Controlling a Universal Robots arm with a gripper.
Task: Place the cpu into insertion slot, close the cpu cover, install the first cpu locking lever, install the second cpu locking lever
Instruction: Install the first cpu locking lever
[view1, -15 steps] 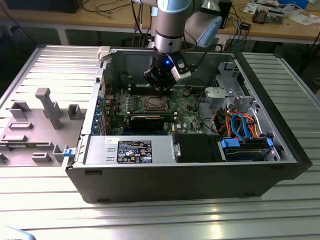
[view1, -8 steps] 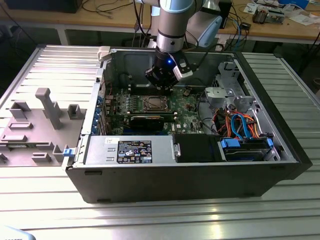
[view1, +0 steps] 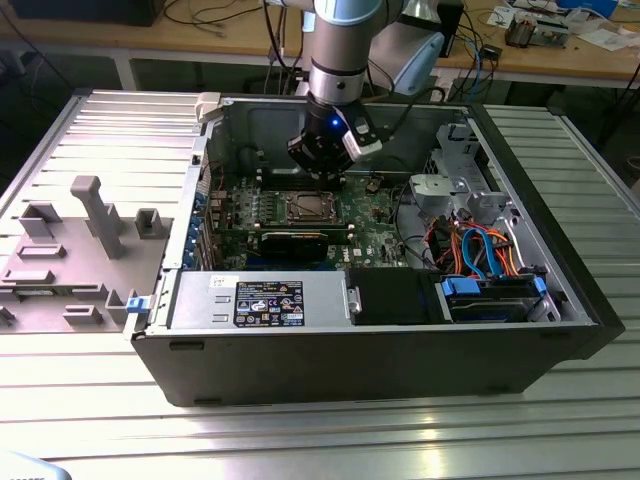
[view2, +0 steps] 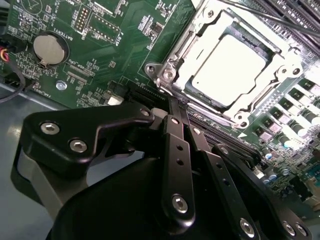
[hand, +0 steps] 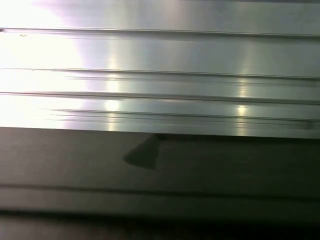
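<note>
In the second wrist view the pale silvery cpu (view2: 227, 70) lies flat in the insertion slot (view2: 167, 74). The silvery cpu cover (view2: 280, 75) is down around it, and the chip shows through the cut-out middle. A thin wire lever (view2: 260, 15) runs along the socket's far side. My gripper (view2: 176, 105) has its black fingers (view2: 172, 135) pressed together with nothing between them, their tips just short of the socket's edge. In the exterior view the gripper (view1: 322, 176) hangs inside the open computer case, just above and behind the insertion slot (view1: 304, 208).
The case (view1: 330, 360) lies open on a ribbed aluminium table (view1: 320, 440). A power supply (view1: 260, 300) fills its front, and a drive cage with blue and orange cables (view1: 480, 255) is at the exterior view's right. A grey fixture (view1: 95, 215) stands left. A coin battery (view2: 49, 49) sits on the board.
</note>
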